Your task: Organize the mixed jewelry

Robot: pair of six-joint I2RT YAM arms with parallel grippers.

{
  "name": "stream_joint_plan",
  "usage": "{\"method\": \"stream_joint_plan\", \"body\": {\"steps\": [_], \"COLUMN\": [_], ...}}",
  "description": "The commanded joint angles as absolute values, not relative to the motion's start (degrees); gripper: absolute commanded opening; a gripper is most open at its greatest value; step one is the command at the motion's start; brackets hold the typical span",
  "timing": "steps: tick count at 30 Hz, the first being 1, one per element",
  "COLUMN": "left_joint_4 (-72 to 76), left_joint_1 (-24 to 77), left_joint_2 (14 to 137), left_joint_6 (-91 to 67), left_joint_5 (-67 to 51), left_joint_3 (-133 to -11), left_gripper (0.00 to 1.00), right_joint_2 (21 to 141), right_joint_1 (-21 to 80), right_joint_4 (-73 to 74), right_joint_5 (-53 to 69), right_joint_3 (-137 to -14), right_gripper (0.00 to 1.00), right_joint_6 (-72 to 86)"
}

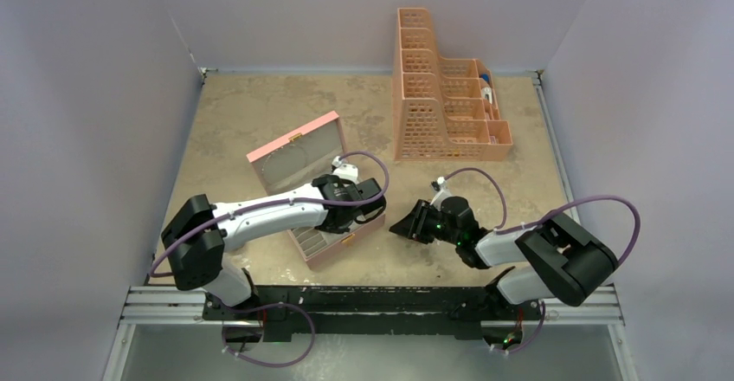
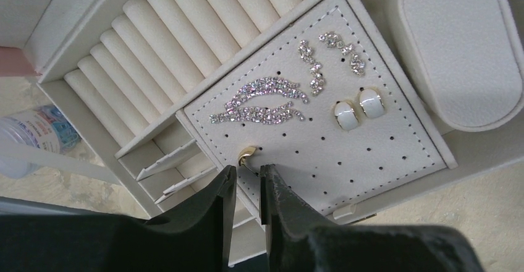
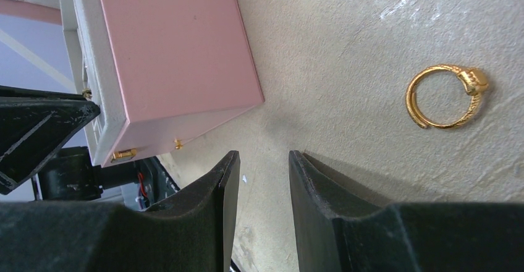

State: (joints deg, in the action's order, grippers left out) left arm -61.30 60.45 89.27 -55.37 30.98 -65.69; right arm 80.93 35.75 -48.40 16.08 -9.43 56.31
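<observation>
The pink jewelry box (image 1: pixel 292 151) lies open; its white inside fills the left wrist view. Its perforated earring panel (image 2: pixel 383 142) holds glittering silvery rhinestone pieces (image 2: pixel 266 102), two white oval earrings (image 2: pixel 358 110) and a small gold earring (image 2: pixel 248 154) at its near edge. My left gripper (image 2: pixel 248 172) hovers just short of that gold earring, jaws a narrow gap apart, with nothing clamped between them. My right gripper (image 3: pixel 258 161) is open and empty over the bare table. A gold ring (image 3: pixel 446 97) lies on the table ahead and to its right. The pink box wall (image 3: pixel 179 43) is on its left.
Rows of ring rolls (image 2: pixel 185 31) and small slotted compartments (image 2: pixel 170 164) fill the box beside the panel, and a padded white cushion (image 2: pixel 463 49) lies at the right. A clear labelled container (image 2: pixel 34 137) lies outside the box. A pink mesh organizer (image 1: pixel 441 95) stands at the back.
</observation>
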Motion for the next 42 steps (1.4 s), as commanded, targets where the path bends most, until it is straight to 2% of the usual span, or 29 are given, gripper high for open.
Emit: {"method": "stream_joint_plan", "body": {"steps": [1,11,18,23,31,42], "left_joint_4": [-59.7,-58.18,-57.2,-56.27,-57.0,-56.08], "left_joint_1": [60.73,60.31,57.99,57.66,57.66,57.66], "left_joint_2": [86.76,77.8,65.15,54.17,45.9,40.58], "left_joint_6": [-57.41,-58.34,-65.07,-69.61,-70.49,-69.13], "left_joint_5": [28.97,28.21,33.18,37.4,38.3,37.59], "left_joint_3": [-65.83,-65.79,-60.26,-55.77,-54.29,-51.94], "left_gripper": [0.23,0.35,0.39,0.42,0.53,0.48], "right_joint_2": [79.08,62.83,61.31,68.01,82.3,96.75], "right_joint_1": [36.0,36.05,36.94,44.23,60.04,67.9], "right_joint_4": [-44.92,-23.57,-14.83,-9.94,-0.34,11.92], "right_joint_5": [15.08,2.22,0.27,-2.32,-11.39,-18.43], "right_joint_3": [-11.08,-20.83,-31.86,-42.0,-56.45,-69.31], "right_gripper": [0.39,0.44,0.44,0.44,0.47,0.45], "right_joint_6": [54.3,45.39,44.52,45.09,49.47,55.28]}}
